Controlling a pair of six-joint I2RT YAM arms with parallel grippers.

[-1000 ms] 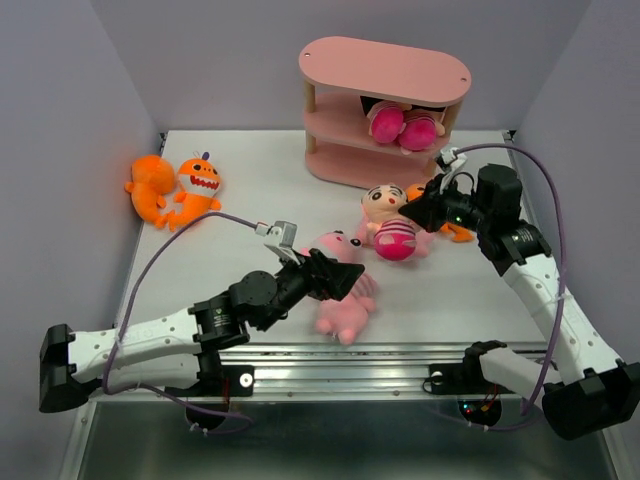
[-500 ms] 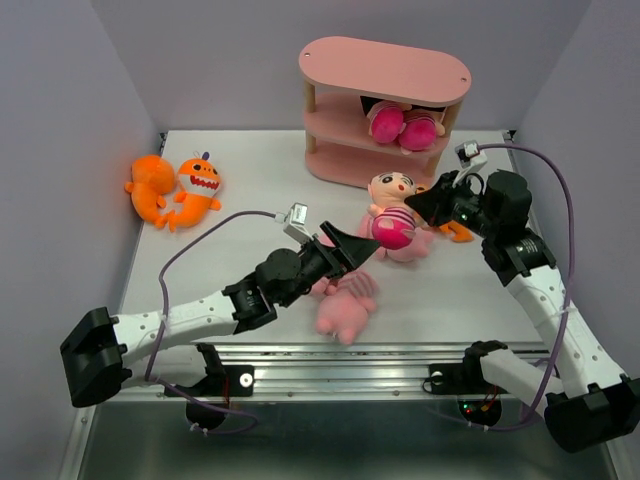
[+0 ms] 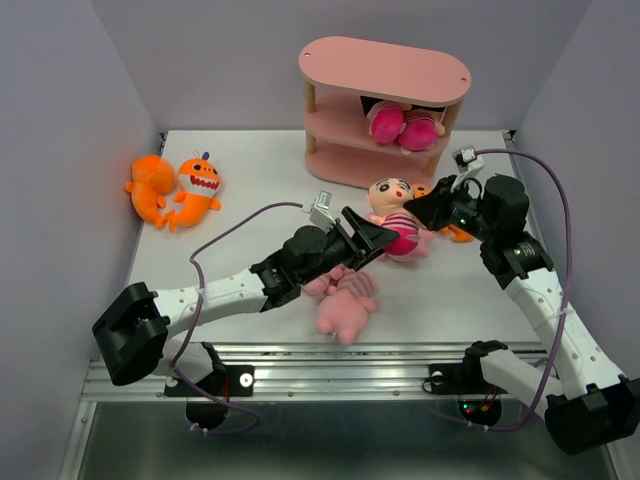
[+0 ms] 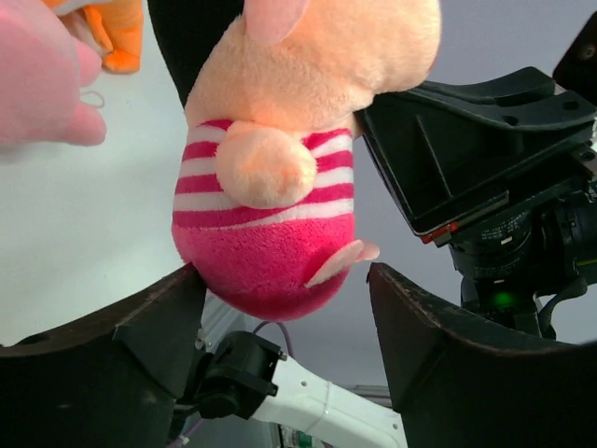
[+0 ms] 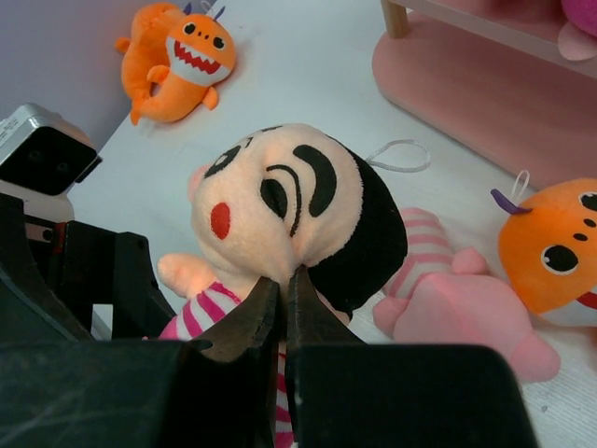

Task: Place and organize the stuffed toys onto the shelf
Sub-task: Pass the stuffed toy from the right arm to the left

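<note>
White worktop: right hand pinches the doll by its head. Left hand, reached forward past the pig since earlier, gapes around its striped bottom.

Doll of fuzzy short-pile plush with striped cloth body, orange monsters same fleecy cloth, shelf matt pink boards on pale wooden posts, counter smooth matt white, left hand matt black plastic.
</note>
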